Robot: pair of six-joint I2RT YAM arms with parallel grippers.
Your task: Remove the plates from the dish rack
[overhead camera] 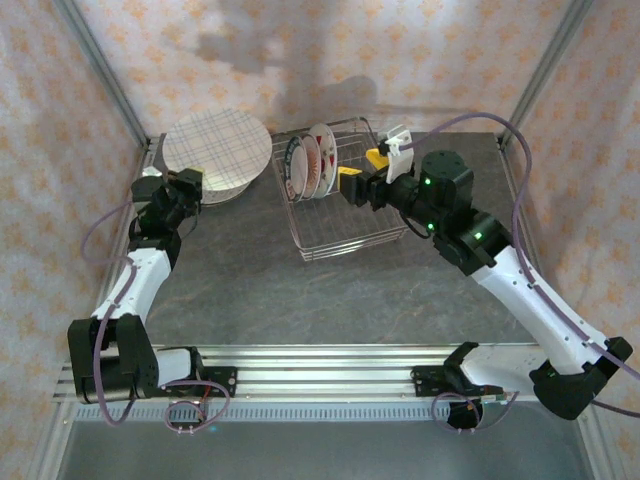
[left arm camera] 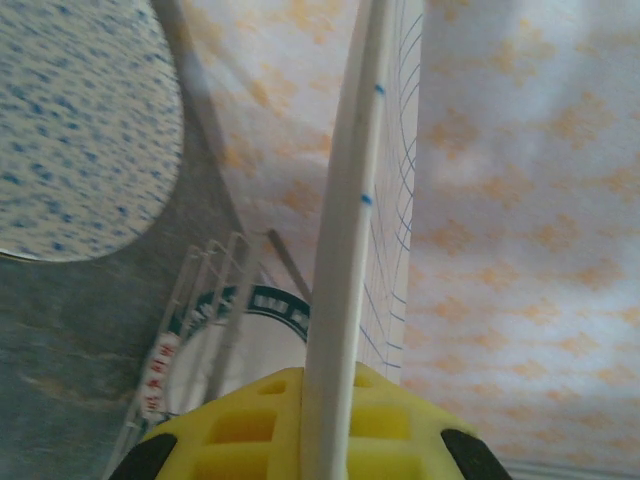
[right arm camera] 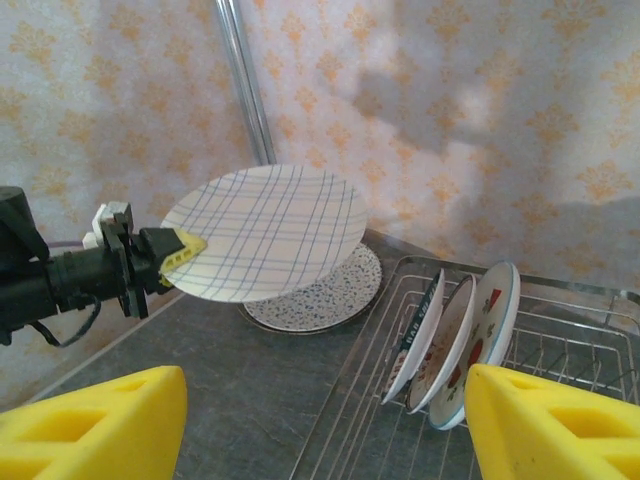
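A plaid plate (overhead camera: 218,145) was gripped beside the dish rack (overhead camera: 345,235).
The plaid plate was clamped by its rim in the left gripper (overhead camera: 192,181), above a speckled plate (right arm camera: 320,300) lying on the table (overhead camera: 300,300). Three plates (overhead camera: 308,165) were stood upright in the rack, and the right gripper (overhead camera: 363,170) was held wide open near them.

View left wrist: plaid plate (left arm camera: 340,250) edge-on, blurred, cropped at top | speckled plate (left arm camera: 70,120) cropped upper left | racked plates (left arm camera: 165,375) lower left, lettering illegible | View right wrist: dish rack (right arm camera: 570,340) cropped lower right; speckled plate mostly covered by plaid plate
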